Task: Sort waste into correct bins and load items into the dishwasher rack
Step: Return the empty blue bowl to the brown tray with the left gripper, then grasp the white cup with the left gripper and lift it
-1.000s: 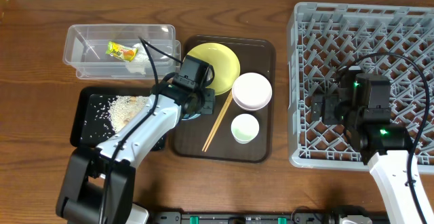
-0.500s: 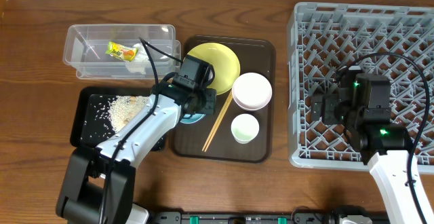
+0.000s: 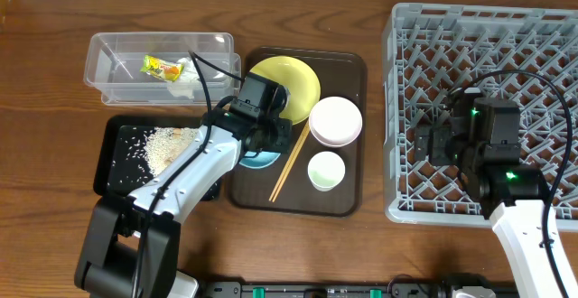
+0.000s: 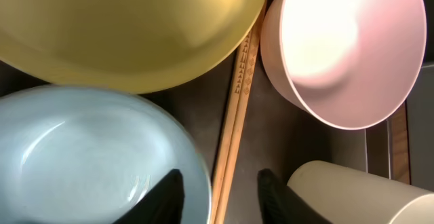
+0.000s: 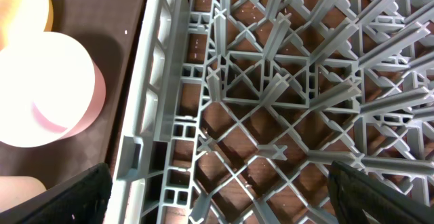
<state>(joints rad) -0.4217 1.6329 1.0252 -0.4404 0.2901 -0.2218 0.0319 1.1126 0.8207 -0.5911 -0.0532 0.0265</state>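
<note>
Left gripper [image 4: 220, 197] spread, straddling the light blue bowl [image 4: 88, 156] rim and the chopsticks [image 4: 239, 95] just right of it on the brown tray [image 3: 354, 199]. If you close here, you likely pinch both and the sticks drag. Right gripper [image 5: 227, 193] spread and empty over the dishwasher rack [image 5: 285, 81].

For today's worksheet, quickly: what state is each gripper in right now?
Left gripper: open, straddling the chopsticks, holding nothing.
Right gripper: open, empty, over the dishwasher rack.
</note>
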